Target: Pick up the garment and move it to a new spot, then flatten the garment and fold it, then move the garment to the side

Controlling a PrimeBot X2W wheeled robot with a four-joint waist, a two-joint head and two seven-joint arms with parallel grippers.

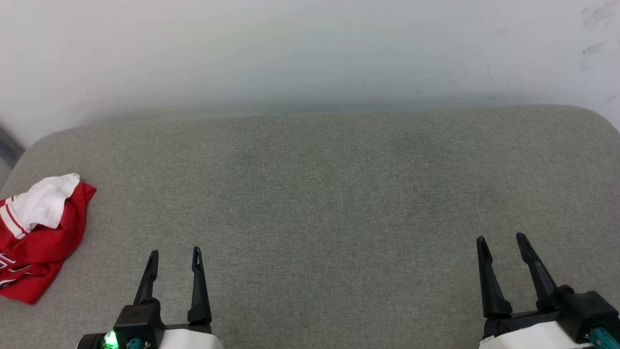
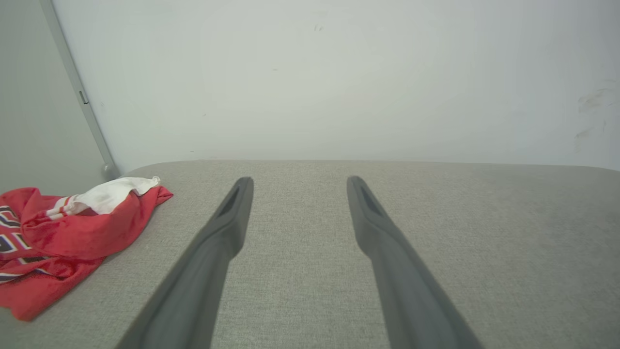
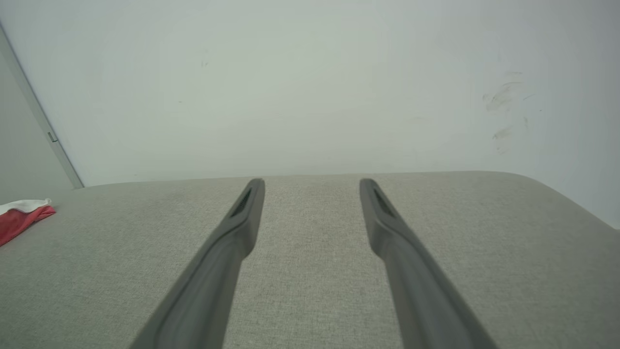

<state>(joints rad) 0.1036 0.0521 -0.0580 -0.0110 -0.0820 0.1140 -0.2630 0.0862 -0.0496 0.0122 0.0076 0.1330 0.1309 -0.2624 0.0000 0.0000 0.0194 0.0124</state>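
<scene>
At the left end of the grey woven-fabric cushion (image 1: 319,194) lies the crumpled red jersey-style garment (image 1: 41,237), a white sleeve (image 1: 43,203) bunched on top. Over the cushion's near edge, my left gripper (image 1: 175,254) and right gripper (image 1: 501,238) both stand spread wide, holding nothing.

The wide grey woven-fabric cushion top (image 1: 310,194) is lying bare from its middle to its rounded right corner, offering open passage ahead of both the left gripper (image 1: 175,254) and the right gripper (image 1: 501,238), each with jaws standing spread and bare cloth showing between them. The crumpled red jersey shirt with a white sleeve (image 1: 43,242) is occupying the far left edge (well apart from the right gripper, nearer the left one). The plain white wall (image 1: 310,48) is closing off the far side, right behind the cushion's back edge.
</scene>
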